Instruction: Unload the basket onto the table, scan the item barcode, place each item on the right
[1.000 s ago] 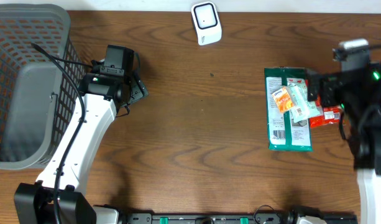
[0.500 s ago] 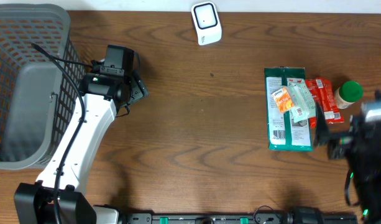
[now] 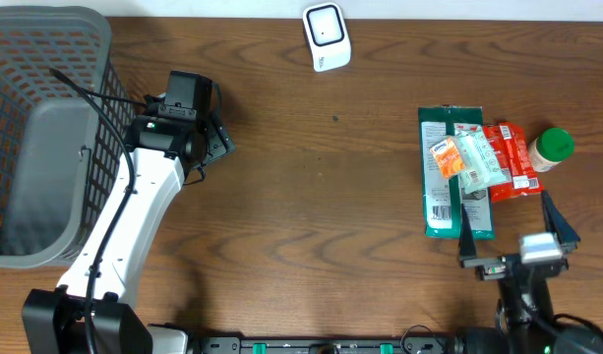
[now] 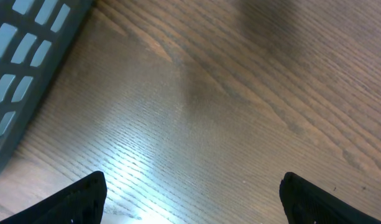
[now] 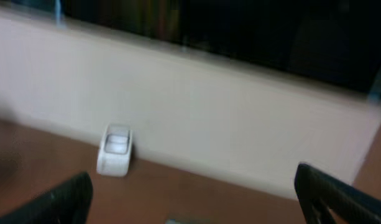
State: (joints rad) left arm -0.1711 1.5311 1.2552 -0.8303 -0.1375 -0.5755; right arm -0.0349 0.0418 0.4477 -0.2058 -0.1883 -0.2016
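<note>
A pile of items lies at the right of the table: a green packet (image 3: 441,206), an orange and clear sachet (image 3: 460,157) on top of it, a red packet (image 3: 510,157) and a green-lidded bottle (image 3: 552,147). The white barcode scanner (image 3: 327,37) stands at the far edge; the blurred right wrist view shows the scanner (image 5: 115,150) against the wall. My right gripper (image 3: 511,228) is open and empty, just in front of the pile. My left gripper (image 3: 215,139) is open over bare wood, its fingers (image 4: 78,200) wide apart.
A grey mesh basket (image 3: 35,128) fills the left end of the table, and its wall (image 4: 28,56) shows close beside my left gripper. A pale wall (image 5: 227,118) rises behind the scanner.
My right arm has pulled back from over the pile toward the front edge, uncovering the red packet and the bottle. The left arm has not moved.
</note>
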